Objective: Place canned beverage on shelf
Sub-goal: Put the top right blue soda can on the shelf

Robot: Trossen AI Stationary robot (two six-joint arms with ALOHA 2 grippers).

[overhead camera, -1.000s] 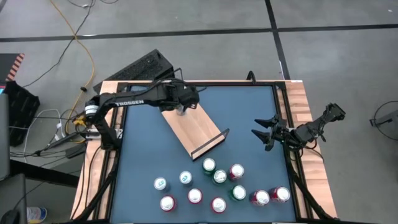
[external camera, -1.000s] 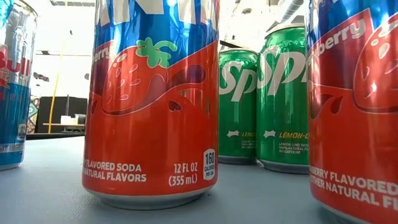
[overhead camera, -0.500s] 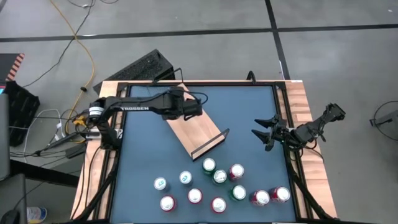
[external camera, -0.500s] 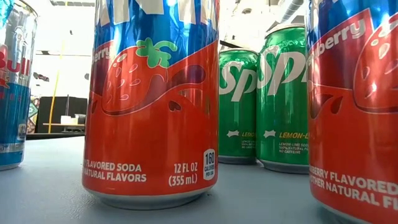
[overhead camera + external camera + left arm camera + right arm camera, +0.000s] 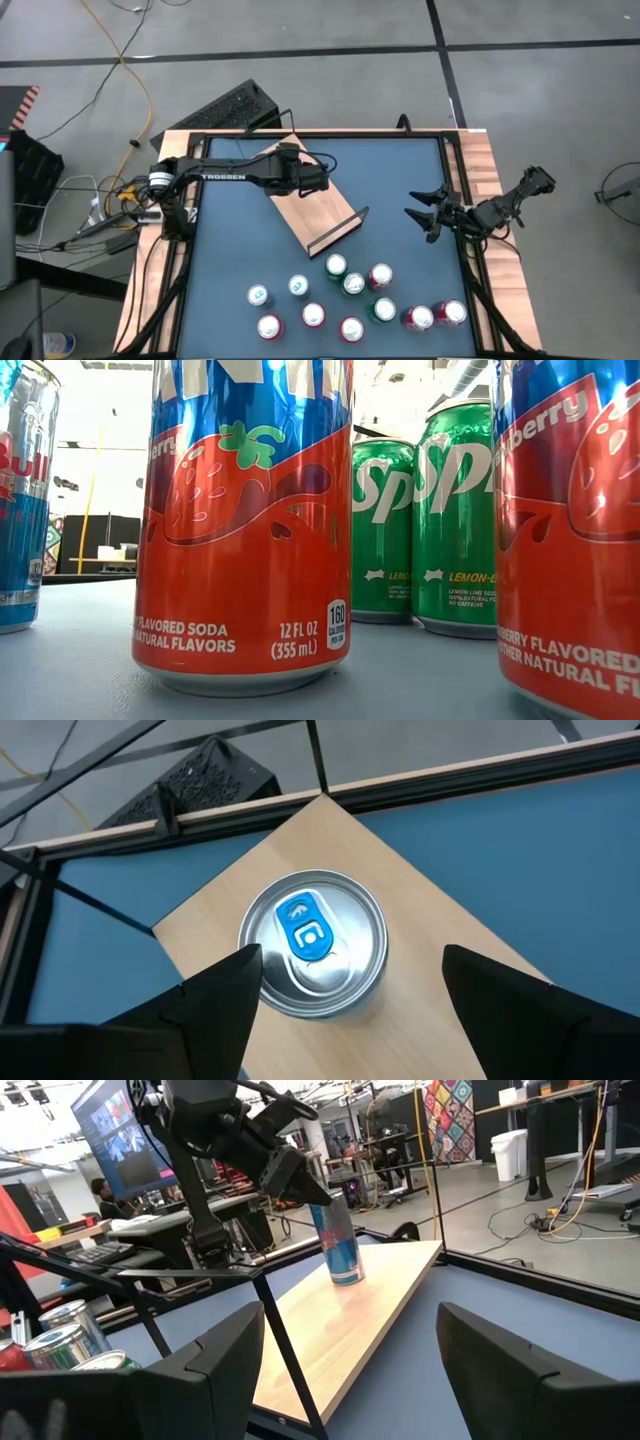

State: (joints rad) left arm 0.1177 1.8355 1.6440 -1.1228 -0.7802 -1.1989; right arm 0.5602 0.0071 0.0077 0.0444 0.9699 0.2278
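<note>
High view first, reading from the left: we see the left gripper (image 5: pixel 318 181) hanging over the far end of the shelf (image 5: pixel 325 210), which lies at a slant on the blue table (image 5: pixel 410 180). In the left wrist view its fingers (image 5: pixel 215 995) stand apart on either side of a slim blue-tabbed can (image 5: pixel 314 942), clear of it; the can stands upright on the wood near the board's corner. The right wrist view shows that same can (image 5: pixel 337 1238) alone on the shelf (image 5: pixel 350 1320), the left gripper (image 5: pixel 290 1175) just above its top. Nearer the front edge we count a cluster of cans (image 5: pixel 352 300), red, green and silver tops. At the right edge the right gripper (image 5: pixel 428 215) waits, fingers (image 5: pixel 215 1355) spread wide, holding nothing.
</note>
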